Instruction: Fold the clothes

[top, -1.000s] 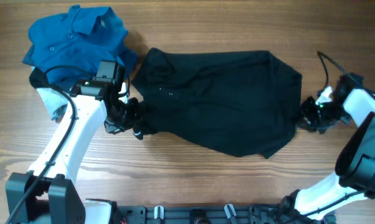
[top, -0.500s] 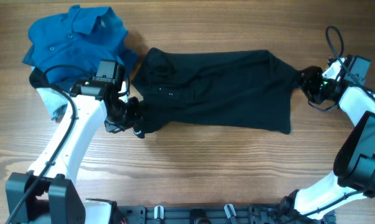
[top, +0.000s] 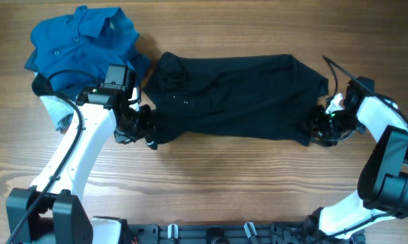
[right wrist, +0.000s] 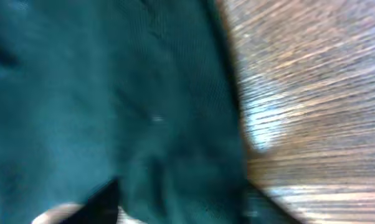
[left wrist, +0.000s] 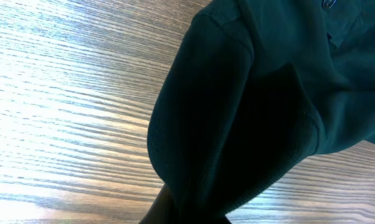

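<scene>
A dark teal, almost black shirt (top: 238,102) lies spread across the middle of the table, with its lower part drawn in to a straight bottom edge. My left gripper (top: 139,130) is shut on the shirt's lower left corner, and the cloth (left wrist: 237,124) bunches between its fingers low over the wood. My right gripper (top: 322,127) is at the shirt's lower right corner. Its wrist view is blurred and shows the cloth (right wrist: 144,112) filling the gap between its fingers.
A blue polo shirt (top: 82,37) lies crumpled at the back left, beside my left arm. A pale blue and white cloth (top: 58,112) lies just under it at the left edge. Bare wood shows in front of the dark shirt.
My right gripper swung up to the shirt's upper right corner, then came back down to its lower right. The shirt's hanging lower flap is gone and its bottom edge is straight. My left arm stayed still.
</scene>
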